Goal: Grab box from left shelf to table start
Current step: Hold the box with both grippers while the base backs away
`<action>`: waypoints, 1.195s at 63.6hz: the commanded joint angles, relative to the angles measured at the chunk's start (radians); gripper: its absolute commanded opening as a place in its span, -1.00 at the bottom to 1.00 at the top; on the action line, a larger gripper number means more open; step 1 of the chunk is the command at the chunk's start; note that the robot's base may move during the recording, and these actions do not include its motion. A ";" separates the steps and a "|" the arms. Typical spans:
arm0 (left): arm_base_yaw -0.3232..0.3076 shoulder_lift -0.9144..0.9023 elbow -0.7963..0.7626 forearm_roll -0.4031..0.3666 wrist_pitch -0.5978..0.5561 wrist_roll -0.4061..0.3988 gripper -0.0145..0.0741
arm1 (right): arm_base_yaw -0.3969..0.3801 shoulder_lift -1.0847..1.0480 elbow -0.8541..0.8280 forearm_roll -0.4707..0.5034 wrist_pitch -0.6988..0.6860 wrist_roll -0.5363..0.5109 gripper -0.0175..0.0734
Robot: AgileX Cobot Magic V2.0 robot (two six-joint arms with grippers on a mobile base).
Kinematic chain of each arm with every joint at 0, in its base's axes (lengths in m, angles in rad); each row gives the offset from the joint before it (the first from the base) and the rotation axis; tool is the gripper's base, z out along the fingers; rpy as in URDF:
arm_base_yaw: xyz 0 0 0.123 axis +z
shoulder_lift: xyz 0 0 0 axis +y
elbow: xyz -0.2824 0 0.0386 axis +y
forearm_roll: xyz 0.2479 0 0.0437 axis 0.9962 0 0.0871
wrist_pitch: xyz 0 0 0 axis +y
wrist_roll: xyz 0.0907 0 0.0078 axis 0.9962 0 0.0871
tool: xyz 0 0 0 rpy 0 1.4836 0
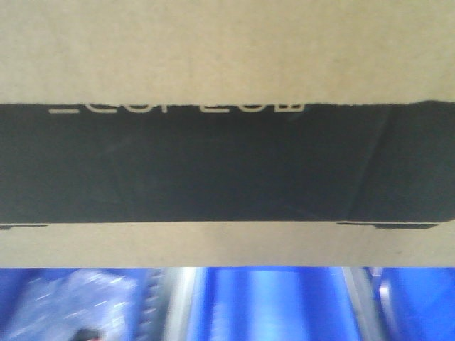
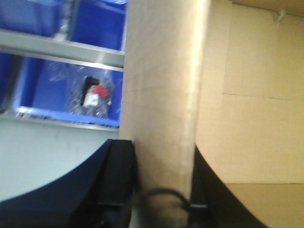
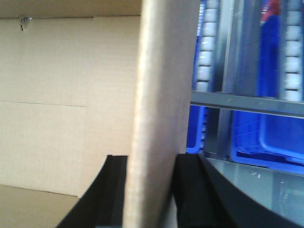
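Blue plastic bins [image 2: 66,95] on silver metal shelf rails [image 2: 57,47] behind. Brown cardboard carton [image 1: 227,42] level, black panel and long axis left-right. Left gripper [image 2: 161,190] and right gripper [image 3: 152,199] each clamp a carton wall.

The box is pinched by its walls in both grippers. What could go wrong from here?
1. The left gripper and right gripper each clamp only a thin cardboard wall of the box. A wall might bend or slip out, likely tilting the box.
2. The box fills most of the front view, so the way ahead is hidden.
3. The shelf rail and blue bins stand near, so the box could bump them.
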State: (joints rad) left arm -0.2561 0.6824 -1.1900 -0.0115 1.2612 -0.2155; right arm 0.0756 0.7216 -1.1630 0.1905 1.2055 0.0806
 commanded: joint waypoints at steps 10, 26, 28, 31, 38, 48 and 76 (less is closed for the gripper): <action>-0.006 -0.008 -0.038 -0.044 -0.106 -0.024 -0.71 | -0.006 -0.002 -0.027 -0.043 -0.090 -0.006 -0.49; -0.006 -0.008 -0.038 -0.044 -0.106 -0.024 -0.71 | -0.006 -0.002 -0.027 -0.043 -0.090 -0.006 -0.49; -0.006 -0.008 -0.038 -0.044 -0.106 -0.024 -0.71 | -0.006 -0.002 -0.027 -0.043 -0.090 -0.006 -0.49; -0.006 -0.008 -0.038 -0.044 -0.106 -0.024 -0.71 | -0.006 -0.002 -0.027 -0.043 -0.090 -0.006 -0.49; -0.006 -0.008 -0.038 -0.044 -0.106 -0.024 -0.71 | -0.006 -0.002 -0.027 -0.043 -0.090 -0.006 -0.49; -0.006 -0.008 -0.038 -0.044 -0.106 -0.024 -0.71 | -0.006 -0.002 -0.027 -0.043 -0.090 -0.006 -0.49; -0.006 -0.008 -0.038 -0.046 -0.106 -0.024 -0.71 | -0.006 -0.002 -0.027 -0.043 -0.090 -0.006 -0.49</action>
State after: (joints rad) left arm -0.2561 0.6824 -1.1900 -0.0115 1.2612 -0.2155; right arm 0.0756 0.7179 -1.1630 0.1905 1.2072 0.0806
